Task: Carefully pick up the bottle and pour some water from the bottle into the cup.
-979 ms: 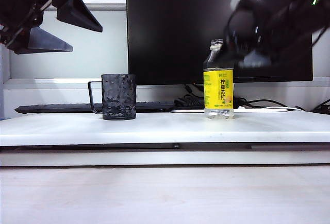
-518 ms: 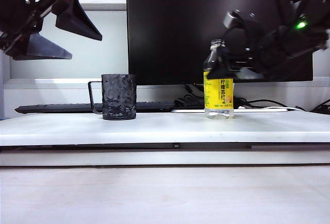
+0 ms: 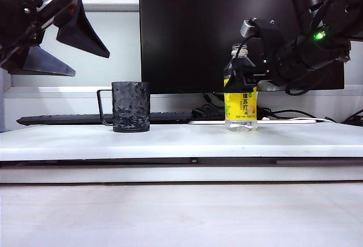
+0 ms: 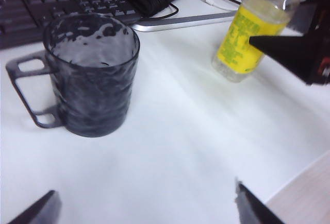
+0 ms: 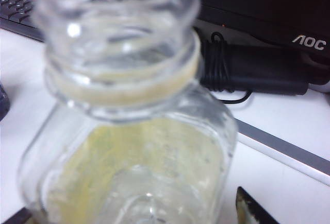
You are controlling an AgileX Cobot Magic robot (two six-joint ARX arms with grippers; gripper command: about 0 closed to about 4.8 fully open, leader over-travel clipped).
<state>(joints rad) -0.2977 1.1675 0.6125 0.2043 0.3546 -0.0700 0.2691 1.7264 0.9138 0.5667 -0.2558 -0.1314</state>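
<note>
Bottle point(image 3: 240, 104) shoulder hides behind right tool point(image 3: 243, 76); left tool point(image 3: 67, 48) hovers open.

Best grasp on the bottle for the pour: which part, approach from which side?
Grip the bottle on its upper body, just under the shoulder, coming in level from the right of the exterior view. It stands upright and uncapped, so a side grasp leaves the mouth clear. The open right gripper is already at that height; the cup stands apart toward the open left gripper.

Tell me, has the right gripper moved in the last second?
Yes. The right gripper has come down against the monitor behind it, from level with the neck of the bottle to its shoulder, jaws open either side of it.
</note>
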